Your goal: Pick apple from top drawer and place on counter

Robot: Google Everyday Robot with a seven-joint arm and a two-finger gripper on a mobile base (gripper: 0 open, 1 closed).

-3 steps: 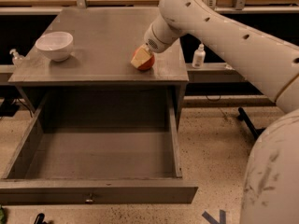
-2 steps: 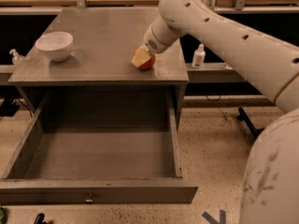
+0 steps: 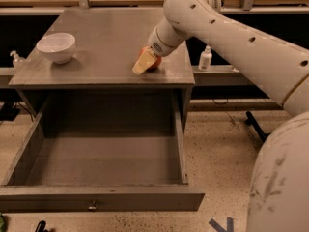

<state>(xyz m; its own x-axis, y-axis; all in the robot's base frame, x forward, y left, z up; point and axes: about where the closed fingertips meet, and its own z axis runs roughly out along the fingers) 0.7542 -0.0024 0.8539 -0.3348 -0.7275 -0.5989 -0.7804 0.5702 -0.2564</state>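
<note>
Camera view. My hand (image 3: 146, 65), at the near right of the desk (image 3: 106, 42), is fully open at the apple (image 3: 155, 62), which sits on the surface directly under my wrist. Judged next: draw back to the right, off the apple. Top drawer (image 3: 104, 161), pulled out: nothing inside. White bowl (image 3: 56, 46), left: appears empty.

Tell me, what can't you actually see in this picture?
- The apple: mostly hidden behind the gripper at the front right of the counter, camera view.
- Whether the apple touches the counter: the gripper covers the contact.
- The top drawer: left end cut off by the picture's edge.
</note>
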